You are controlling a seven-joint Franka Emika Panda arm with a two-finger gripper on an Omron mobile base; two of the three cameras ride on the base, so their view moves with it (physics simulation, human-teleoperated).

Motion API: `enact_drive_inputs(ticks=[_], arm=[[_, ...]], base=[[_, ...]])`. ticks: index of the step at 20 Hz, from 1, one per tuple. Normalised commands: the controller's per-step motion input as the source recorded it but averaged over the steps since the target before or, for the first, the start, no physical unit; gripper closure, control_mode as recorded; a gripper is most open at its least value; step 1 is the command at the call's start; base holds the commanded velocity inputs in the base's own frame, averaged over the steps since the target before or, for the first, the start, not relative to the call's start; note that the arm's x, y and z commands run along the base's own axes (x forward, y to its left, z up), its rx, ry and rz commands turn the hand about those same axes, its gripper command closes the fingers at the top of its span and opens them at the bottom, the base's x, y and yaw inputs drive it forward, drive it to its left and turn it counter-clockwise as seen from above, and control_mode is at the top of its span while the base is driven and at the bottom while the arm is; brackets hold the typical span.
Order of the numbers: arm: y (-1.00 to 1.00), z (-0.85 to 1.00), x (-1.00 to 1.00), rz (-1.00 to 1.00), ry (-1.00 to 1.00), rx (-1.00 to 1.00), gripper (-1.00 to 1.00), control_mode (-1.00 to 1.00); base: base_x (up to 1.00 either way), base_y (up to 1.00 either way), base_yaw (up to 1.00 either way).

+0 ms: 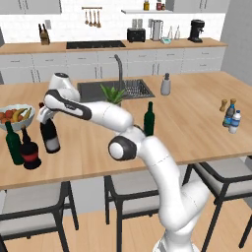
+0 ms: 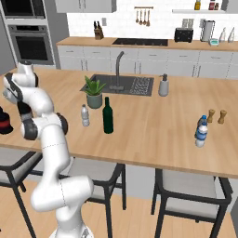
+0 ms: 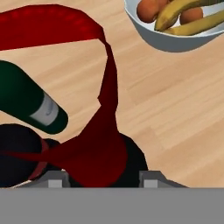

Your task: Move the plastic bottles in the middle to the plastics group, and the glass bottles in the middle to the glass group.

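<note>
Tall dark wine bottle (image 1: 49, 136), red neck foil, grey label: upright at the left end of the wooden island counter (image 1: 197, 133), neck top pinched between the jaws of the gripper (image 1: 43, 114); whether its base touches the counter cannot be told. In the hand view its red foil (image 3: 94, 153) lies between the finger tips. Just beside it, left: squat dark bottle with red label (image 1: 30, 154) and slim tall dark green bottle (image 1: 14, 143), both standing. Behind these: white fruit bowl (image 1: 15, 117) holding bananas and oranges. Mid-counter: shorter dark green bottle (image 1: 149, 119), upright, near a small potted plant (image 2: 94, 92); small clear plastic bottle (image 2: 85, 115) to its left in the right base view. Far right end: two blue-labelled small bottles (image 1: 232, 118), standing close together, pepper mill (image 1: 223, 105) adjacent. Rear of island: sink (image 1: 110, 89) with tap, soap dispenser (image 1: 166, 84).
</note>
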Motion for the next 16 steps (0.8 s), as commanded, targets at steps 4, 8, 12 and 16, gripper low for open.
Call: enact_drive_inputs(ticks=[4,8,12,16], arm=[[0.0,-0.24,-0.15,0.07,-0.16,0.07,1.0,-1.0],[0.0,-0.08,-0.03,0.03,-0.15,0.07,1.0,-1.0],[0.0,-0.13,-0.15,0.0,-0.17,0.08,1.0,-1.0],[0.0,-0.33,0.0,0.02,-0.14,0.19,1.0,-1.0]], base=[[0.0,0.0,0.0],[0.0,0.0,0.0],[0.0,0.0,0.0],[0.0,0.0,0.0]])
